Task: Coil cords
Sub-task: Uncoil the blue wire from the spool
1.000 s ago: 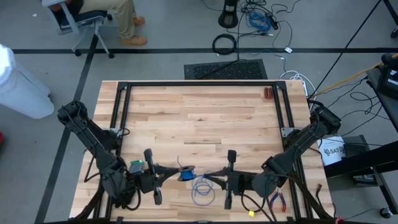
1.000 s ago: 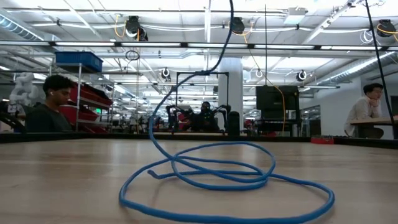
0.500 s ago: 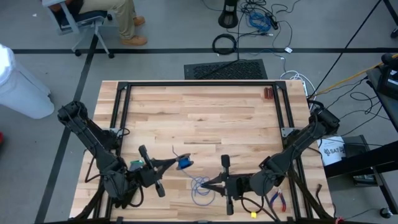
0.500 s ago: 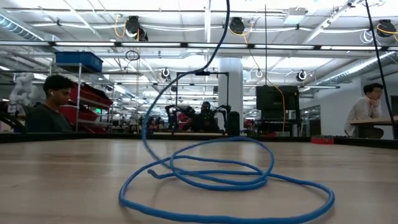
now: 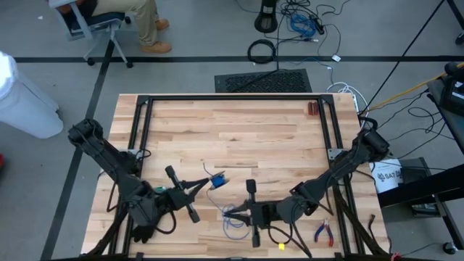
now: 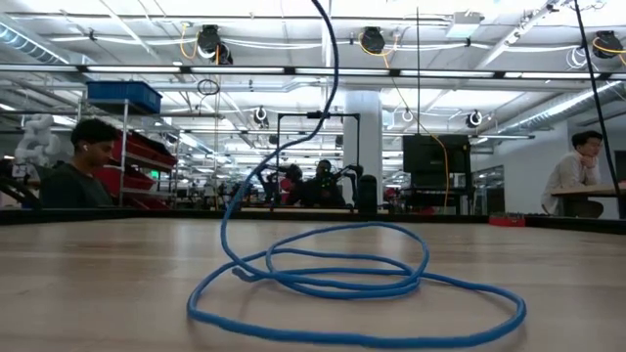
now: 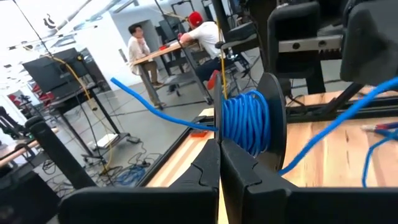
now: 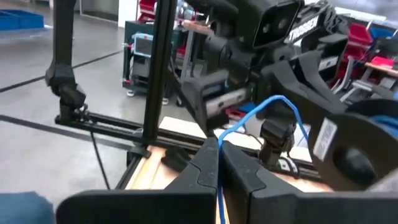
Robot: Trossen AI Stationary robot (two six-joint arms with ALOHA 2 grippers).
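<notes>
Cord [image 5: 233, 217] lies looped near the table's [image 5: 239, 130] front edge; left gripper [image 5: 205, 183] clamps the spool [image 5: 218, 178] end aloft, right gripper [image 5: 235, 215] pinches a strand, likely to guide winding.

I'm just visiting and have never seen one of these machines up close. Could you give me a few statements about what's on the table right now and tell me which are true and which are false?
1. The left gripper is shut on a spool wound with blue cord. True.
2. Loose loops of the blue cord lie on the wooden table. True; the low view shows them resting flat on the tabletop.
3. The right gripper stands wide open. False; its fingers are closed together, with the blue cord running to their tips.
4. The red-handled pliers are held by the left gripper. False; they lie near the table's front edge beside the right arm, untouched.
5. The cord is yellow. False; it is blue.
</notes>
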